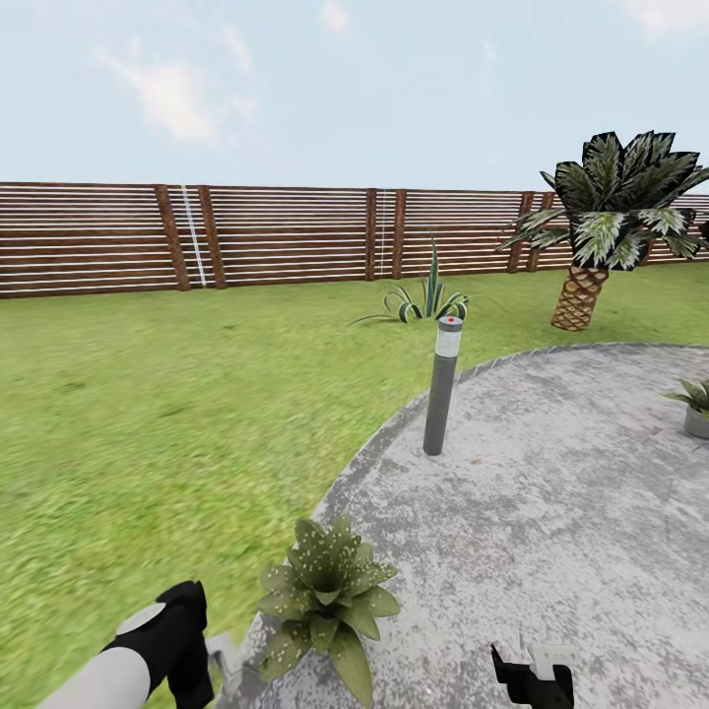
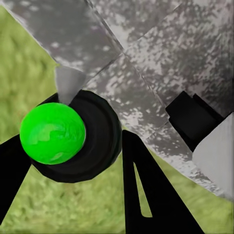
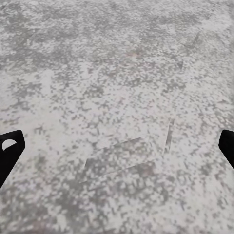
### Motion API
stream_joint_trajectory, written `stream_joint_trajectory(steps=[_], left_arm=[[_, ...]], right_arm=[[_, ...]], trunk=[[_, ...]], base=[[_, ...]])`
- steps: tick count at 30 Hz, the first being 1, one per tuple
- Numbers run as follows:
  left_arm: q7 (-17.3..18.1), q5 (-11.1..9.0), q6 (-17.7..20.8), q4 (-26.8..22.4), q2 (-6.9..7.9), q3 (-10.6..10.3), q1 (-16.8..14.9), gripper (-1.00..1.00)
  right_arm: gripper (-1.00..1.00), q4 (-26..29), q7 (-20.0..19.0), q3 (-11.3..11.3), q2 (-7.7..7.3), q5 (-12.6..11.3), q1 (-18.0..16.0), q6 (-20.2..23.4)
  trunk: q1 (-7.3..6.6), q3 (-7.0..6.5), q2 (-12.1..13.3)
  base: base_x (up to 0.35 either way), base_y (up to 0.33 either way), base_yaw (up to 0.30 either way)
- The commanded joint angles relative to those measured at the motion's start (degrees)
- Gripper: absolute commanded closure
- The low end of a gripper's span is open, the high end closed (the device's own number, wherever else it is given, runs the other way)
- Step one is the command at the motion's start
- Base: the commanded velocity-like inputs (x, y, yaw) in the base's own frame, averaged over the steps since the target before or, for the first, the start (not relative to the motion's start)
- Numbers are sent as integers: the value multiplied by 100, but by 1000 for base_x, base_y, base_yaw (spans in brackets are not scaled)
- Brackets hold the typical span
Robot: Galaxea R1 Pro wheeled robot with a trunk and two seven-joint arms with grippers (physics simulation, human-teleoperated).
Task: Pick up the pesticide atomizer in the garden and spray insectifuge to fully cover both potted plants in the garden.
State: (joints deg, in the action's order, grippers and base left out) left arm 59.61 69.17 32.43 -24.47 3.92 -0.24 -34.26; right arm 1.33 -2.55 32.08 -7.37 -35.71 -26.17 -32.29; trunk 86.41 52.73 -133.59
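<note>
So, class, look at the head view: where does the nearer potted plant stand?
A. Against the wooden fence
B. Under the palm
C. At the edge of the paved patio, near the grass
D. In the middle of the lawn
C: the nearer potted plant sits right where the grey paved patio meets the grass, far from the wooden fence.

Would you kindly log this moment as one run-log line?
scene: patio by lawn | near potted plant at patio edge | far potted plant | right gripper open, empty, over paving

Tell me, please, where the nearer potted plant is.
In the head view the plant sits low, left of centre, on the patio edge beside the lawn.
</note>
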Motion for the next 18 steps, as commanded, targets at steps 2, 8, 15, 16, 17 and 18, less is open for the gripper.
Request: stream_joint_trajectory(steps=[2,8,15,16,17,18], left_arm=[[39,8,56,-95,94,152,-22,100],[106,8,68,-368,100,287,-83,100],[452,15,-8,-335,43,255,-51,100],[466,21,-18,-324,54,254,-40,100],[472,29,-26,-310,65,253,-26,100],[463,39,-31,-295,74,253,-18,100]], right_arm=[[-100,0,-27,35,3,-64,-2,-15],[-100,7,-34,35,7,-67,-2,-15],[-100,6,-35,35,7,-61,-2,-15],[-100,7,-35,37,7,-60,-2,-15],[-100,6,-35,37,7,-61,-2,-15],[-100,7,-35,36,7,-60,-2,-15]], trunk=[[-1,6,-2],[-1,6,-2],[-1,6,-2],[-1,6,-2],[-1,6,-2],[-1,6,-2]], base=[[0,0,0],[0,0,0],[0,0,0],[0,0,0],[0,0,0],[0,0,0]])
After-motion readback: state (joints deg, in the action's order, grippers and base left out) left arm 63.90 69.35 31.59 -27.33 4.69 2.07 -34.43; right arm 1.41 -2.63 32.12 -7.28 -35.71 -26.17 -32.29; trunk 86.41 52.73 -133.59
